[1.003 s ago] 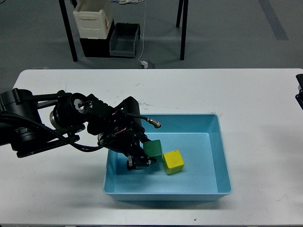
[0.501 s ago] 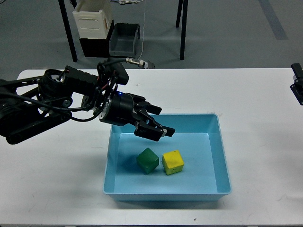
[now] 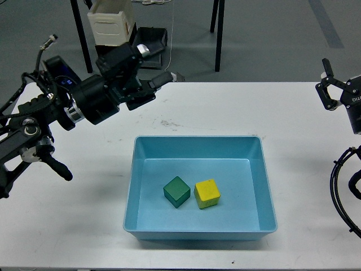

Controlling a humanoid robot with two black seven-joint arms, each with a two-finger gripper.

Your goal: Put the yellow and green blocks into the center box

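Both blocks lie in the blue box (image 3: 255, 169), so the work looks done, and little can go wrong unless an arm returns over the box. The left gripper (image 3: 151, 86) hangs above the far part of the tabletop (image 3: 304, 135), up and to the left of the box, with nothing between its jaws. They seem parted and released, though they are dark and seen at an angle, so I offer that with some doubt. If that arm swung back low, its bulky wrist could catch the near-left wall of the box and shove it along the tabletop, or knock a block out of place.

The green block (image 3: 176, 192) sits on the box floor, below and to the right of the left jaws and well apart from them. The yellow block (image 3: 206, 193) lies just beside it, further from those jaws; the two blocks nearly touch, or perhaps do touch at a corner.

The right gripper (image 3: 329, 90) stands at the far right edge of the view, well clear of the box, jaws open and empty. A careless sweep inward could strike the right wall.

Count: one box, one green block, one yellow block, two arms.
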